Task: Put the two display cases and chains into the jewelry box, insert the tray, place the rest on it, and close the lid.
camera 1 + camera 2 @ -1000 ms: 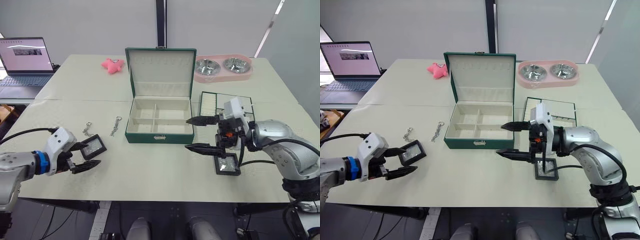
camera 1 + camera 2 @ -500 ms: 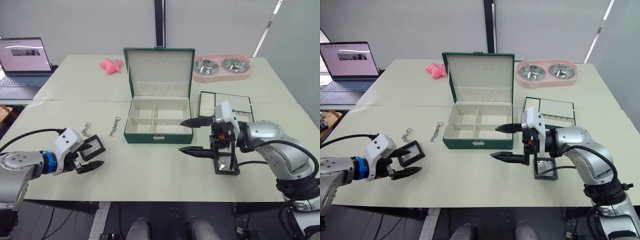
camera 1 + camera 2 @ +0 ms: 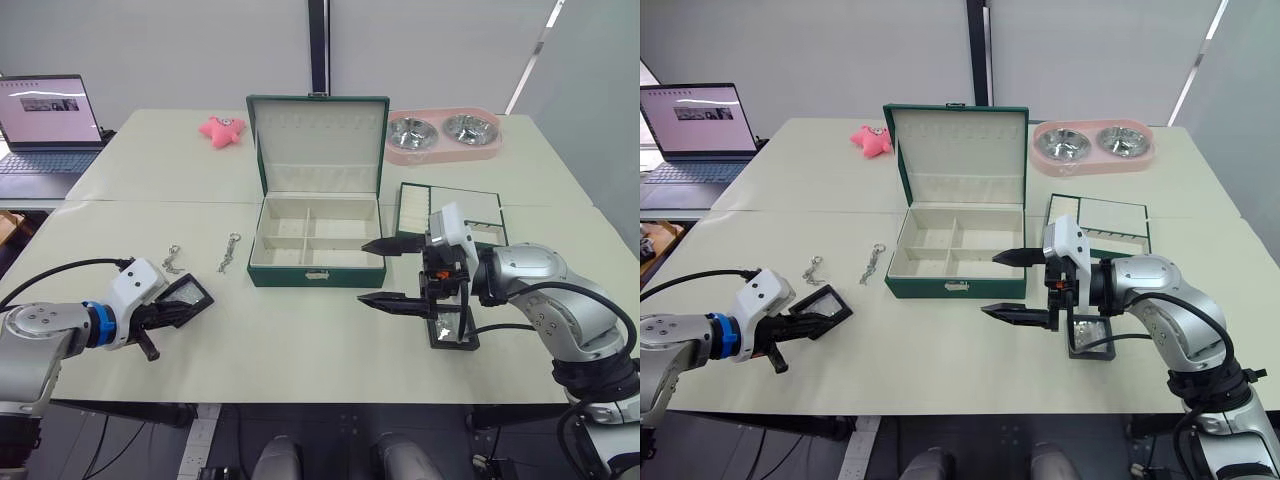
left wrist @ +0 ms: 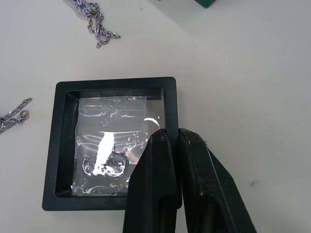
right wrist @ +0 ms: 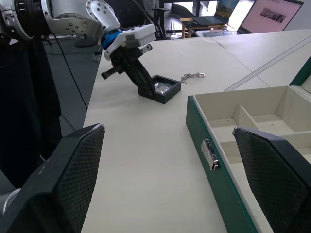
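since the earlier frame the left gripper (image 4: 176,145) had pinched shut on the near rim of the left display case (image 4: 111,141). rigid, light, slick-windowed; frame edge suited best. the right gripper (image 3: 374,272) hung wide open, empty, before the jewelry box (image 3: 317,241).

Left gripper (image 4: 167,145) has its fingers pinched together, right gripper (image 3: 385,272) holds its fingers spread wide

Pale table (image 3: 300,345) tops sit pushed together before a plain grey wall (image 3: 180,50) split by a dark vertical post (image 3: 319,45). An open laptop (image 3: 45,120) sits on a side table at far left.
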Controlling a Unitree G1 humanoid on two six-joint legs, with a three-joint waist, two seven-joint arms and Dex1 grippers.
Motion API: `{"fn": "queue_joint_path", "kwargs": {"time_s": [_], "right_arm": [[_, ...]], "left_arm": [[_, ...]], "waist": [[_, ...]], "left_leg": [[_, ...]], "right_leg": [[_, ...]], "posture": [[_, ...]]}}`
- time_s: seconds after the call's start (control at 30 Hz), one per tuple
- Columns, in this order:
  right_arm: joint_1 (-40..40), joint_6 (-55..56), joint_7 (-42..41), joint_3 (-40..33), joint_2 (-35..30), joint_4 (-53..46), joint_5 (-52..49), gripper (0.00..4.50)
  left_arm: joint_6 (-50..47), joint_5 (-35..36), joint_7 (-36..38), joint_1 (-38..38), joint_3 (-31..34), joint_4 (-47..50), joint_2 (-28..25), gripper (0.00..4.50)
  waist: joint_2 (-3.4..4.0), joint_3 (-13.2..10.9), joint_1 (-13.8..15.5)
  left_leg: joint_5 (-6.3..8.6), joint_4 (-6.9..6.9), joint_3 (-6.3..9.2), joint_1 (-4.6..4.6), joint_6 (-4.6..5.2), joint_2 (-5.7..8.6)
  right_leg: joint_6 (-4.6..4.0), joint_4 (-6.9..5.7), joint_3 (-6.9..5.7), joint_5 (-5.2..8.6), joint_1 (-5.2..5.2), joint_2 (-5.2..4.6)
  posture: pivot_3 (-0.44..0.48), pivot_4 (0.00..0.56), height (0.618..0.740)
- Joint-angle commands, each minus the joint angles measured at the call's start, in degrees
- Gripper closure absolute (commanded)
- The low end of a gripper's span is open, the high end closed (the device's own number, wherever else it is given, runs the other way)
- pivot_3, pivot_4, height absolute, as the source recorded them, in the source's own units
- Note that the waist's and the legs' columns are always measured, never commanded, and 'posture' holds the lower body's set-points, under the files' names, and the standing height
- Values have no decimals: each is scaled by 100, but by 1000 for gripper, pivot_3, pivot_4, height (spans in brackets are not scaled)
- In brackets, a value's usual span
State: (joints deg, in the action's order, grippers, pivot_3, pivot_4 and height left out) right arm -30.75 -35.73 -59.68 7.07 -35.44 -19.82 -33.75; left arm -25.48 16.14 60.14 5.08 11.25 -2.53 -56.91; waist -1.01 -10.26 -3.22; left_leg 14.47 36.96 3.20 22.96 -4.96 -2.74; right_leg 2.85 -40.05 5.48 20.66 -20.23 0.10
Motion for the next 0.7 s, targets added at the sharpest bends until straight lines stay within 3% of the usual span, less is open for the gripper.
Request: {"fn": "queue_joint_path", "kwargs": {"time_s": [0.03,0.33,0.43,0.7], "right_arm": [[-29,105,0,-99,3,-65,-19,0],[-166,52,-106,-315,-125,-83,-196,0],[-132,77,-94,-382,-183,-85,-194,0],[346,333,147,-538,-317,-50,81,0]], "left_arm": [[146,-61,-74,55,4,-14,40,4477],[-78,209,-20,333,260,225,-94,4477],[-582,377,6,568,294,506,-303,4477],[-1305,818,275,1818,-93,1078,-597,4477]], "waist": [[0,0,0],[-3,-2,1],[-12,-7,0],[-22,-17,7]], "left_leg": [[0,0,0,0,0,0],[0,0,1,1,0,0],[0,0,1,1,0,0],[0,1,0,4,0,2]], "right_leg": [[0,0,0,0,0,0],[0,0,-1,0,0,0],[0,0,-1,0,0,0],[0,2,-1,0,0,0]], "posture": [[0,150,740],[0,150,740],[0,150,740],[0,150,740]]}}
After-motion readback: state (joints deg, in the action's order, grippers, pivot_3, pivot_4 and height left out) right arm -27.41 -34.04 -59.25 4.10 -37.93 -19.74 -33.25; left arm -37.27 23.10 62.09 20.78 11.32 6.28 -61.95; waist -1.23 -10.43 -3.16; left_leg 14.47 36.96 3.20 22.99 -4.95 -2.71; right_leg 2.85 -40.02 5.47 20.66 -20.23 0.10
